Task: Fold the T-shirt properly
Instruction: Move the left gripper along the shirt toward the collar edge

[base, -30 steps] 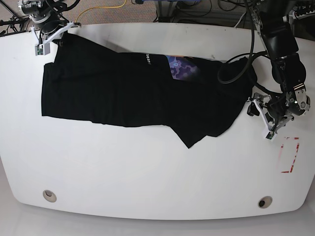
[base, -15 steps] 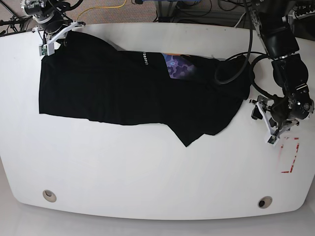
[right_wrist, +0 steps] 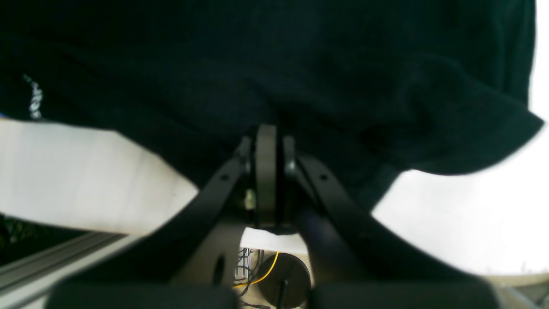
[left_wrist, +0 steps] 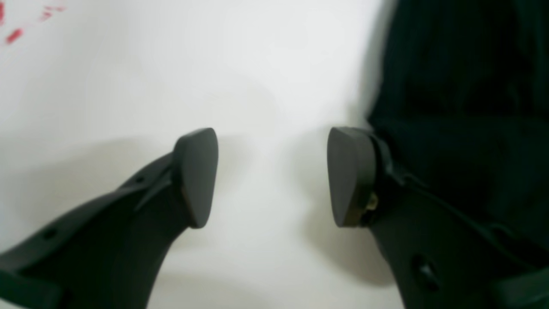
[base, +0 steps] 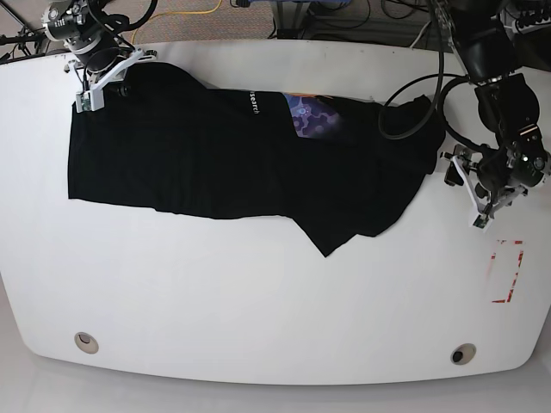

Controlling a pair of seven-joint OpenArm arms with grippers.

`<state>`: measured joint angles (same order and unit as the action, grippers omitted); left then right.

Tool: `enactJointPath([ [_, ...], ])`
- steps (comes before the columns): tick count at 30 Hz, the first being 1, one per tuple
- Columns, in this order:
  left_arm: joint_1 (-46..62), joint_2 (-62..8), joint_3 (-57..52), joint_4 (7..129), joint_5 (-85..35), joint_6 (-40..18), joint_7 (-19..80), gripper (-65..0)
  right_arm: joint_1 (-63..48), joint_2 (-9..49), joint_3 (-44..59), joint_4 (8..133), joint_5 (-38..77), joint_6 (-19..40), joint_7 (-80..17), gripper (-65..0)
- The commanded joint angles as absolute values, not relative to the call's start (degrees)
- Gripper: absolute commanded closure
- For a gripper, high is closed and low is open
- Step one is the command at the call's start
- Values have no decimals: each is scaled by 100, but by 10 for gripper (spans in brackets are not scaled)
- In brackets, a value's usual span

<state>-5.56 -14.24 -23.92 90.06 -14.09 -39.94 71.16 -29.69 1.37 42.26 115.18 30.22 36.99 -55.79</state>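
Observation:
The black T-shirt lies spread across the white table, with part of its purple-blue print and white lettering showing near the far edge. At the far left corner my right gripper is shut on the shirt's cloth. In the right wrist view the right gripper is pinched together in the dark fabric. My left gripper hovers just off the shirt's right edge. It is open over bare table, with the cloth beside its right finger.
A red dashed rectangle is marked on the table at the right, seen as red flecks in the left wrist view. A black cable loop hangs over the shirt's right end. Two round holes sit near the front edge.
My right gripper has carried the shirt's far left corner a little to the right and toward the front. The left gripper has shifted slightly toward the back, still open.

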Motion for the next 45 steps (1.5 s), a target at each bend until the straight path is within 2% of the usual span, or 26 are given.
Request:
enactJointPath([
  [1, -409, -1525, -2589, 9147, -1376, -4000, 7169, -378, -2914, 198, 4259, 11600, 3073, 3644, -5508, 0],
  [10, 418, -1727, -2589, 9288, -2413, -4000, 7160, -378, -2932, 224, 3969, 11600, 3064, 3644, -5508, 0],
  [20, 963, -1789, -2580, 10018, -3679, -4000, 7169, -378, -2914, 215, 3899, 11600, 3064, 3644, -5508, 0],
  [31, 734, -1763, -2571, 9982, -3793, -4000, 7204, -378, -2853, 215, 3890, 11600, 3064, 3644, -5508, 0],
  [45, 1033, -1763, -2070, 9727, -3811, -4000, 7178, -378, -2844, 224, 3890, 11600, 3064, 3644, -5508, 0],
])
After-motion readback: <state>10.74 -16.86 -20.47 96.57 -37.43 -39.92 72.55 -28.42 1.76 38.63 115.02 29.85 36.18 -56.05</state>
